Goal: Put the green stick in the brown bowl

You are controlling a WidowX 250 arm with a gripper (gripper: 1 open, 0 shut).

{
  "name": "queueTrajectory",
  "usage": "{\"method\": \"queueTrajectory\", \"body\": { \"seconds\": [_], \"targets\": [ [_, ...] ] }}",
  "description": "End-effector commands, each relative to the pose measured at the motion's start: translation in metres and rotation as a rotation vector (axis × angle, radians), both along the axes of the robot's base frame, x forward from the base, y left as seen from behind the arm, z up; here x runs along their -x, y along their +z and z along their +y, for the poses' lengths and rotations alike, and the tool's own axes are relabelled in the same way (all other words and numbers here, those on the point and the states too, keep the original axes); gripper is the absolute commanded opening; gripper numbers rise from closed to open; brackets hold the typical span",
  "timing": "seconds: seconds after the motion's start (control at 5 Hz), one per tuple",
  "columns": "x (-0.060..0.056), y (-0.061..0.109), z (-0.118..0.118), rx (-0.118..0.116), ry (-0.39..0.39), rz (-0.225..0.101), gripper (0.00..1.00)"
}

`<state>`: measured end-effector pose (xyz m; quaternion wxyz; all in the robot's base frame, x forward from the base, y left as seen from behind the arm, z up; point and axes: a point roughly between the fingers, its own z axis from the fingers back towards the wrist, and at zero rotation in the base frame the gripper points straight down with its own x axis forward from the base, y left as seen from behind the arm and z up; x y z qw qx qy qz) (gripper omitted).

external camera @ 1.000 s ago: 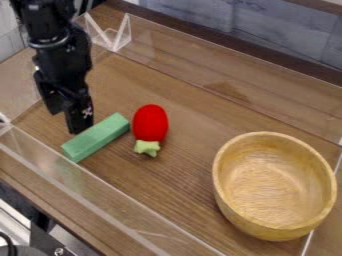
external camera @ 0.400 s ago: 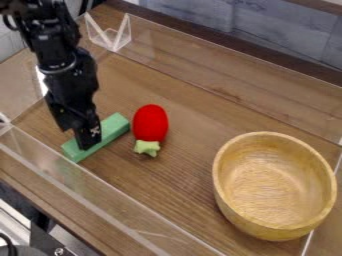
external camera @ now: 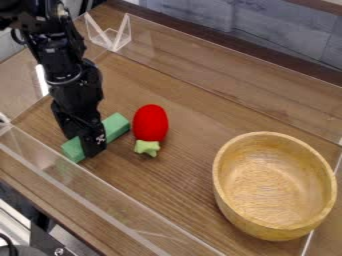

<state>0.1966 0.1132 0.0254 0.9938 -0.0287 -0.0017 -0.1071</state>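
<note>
The green stick [external camera: 115,126] lies flat on the wooden table at the left, partly covered by my gripper [external camera: 87,141]. The black gripper points straight down over the stick's near end, its fingers [external camera: 95,144] down at the stick's level with the jaws open around it. Whether the fingers touch the stick I cannot tell. The brown bowl [external camera: 274,185] stands empty at the right, far from the gripper.
A red strawberry toy [external camera: 150,124] with green leaves lies just right of the stick. Clear plastic walls [external camera: 54,175] fence the table along the near and far edges.
The gripper has come down and slightly toward the near edge, from above the stick's left side to straddling its near end. The stick, strawberry and bowl have not moved.
</note>
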Motion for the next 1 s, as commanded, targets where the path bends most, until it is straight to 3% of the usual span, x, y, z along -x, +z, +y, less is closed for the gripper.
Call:
{"method": "queueTrajectory", "body": {
  "seconds": [0.0,0.2,0.4,0.6,0.8],
  "targets": [
    [-0.0061,0.0019,0.0023,-0.001,0.004,-0.024,1.0],
    [-0.0077,-0.0003,0.0029,0.015,0.008,-0.024,1.0],
    [-0.0089,-0.0007,0.0043,0.029,0.019,-0.022,0.0],
    [-0.0093,-0.0015,0.0047,0.052,0.032,-0.019,1.0],
    [-0.0097,-0.002,0.0056,0.065,0.041,-0.015,1.0]
  ]
}}
